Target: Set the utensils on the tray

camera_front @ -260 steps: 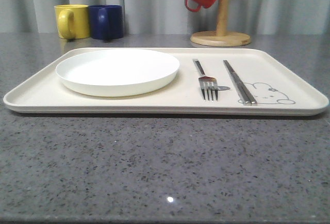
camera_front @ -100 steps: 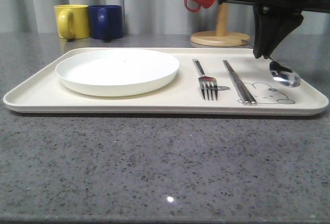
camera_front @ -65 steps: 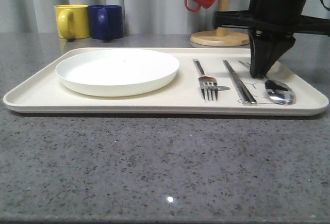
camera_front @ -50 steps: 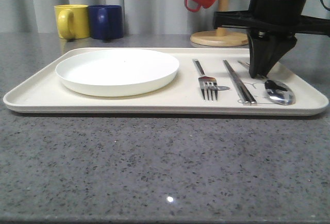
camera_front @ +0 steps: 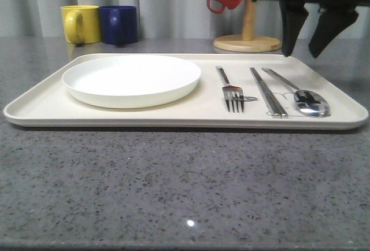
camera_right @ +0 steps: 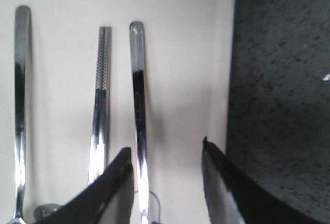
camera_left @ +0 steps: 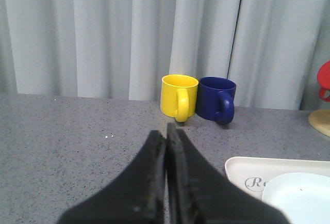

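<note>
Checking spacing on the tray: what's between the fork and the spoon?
The chopsticks lie between the fork and the spoon, all three lying apart on the tray, seen in the front view.

Beside the glossy white plate [camera_front: 132,80], the fork [camera_front: 231,89], chopsticks [camera_front: 267,91] and spoon [camera_front: 304,96] are gleaming as polished metal on the matt cream tray [camera_front: 173,113]; beyond it, speckled stone counter [camera_front: 173,187].
</note>
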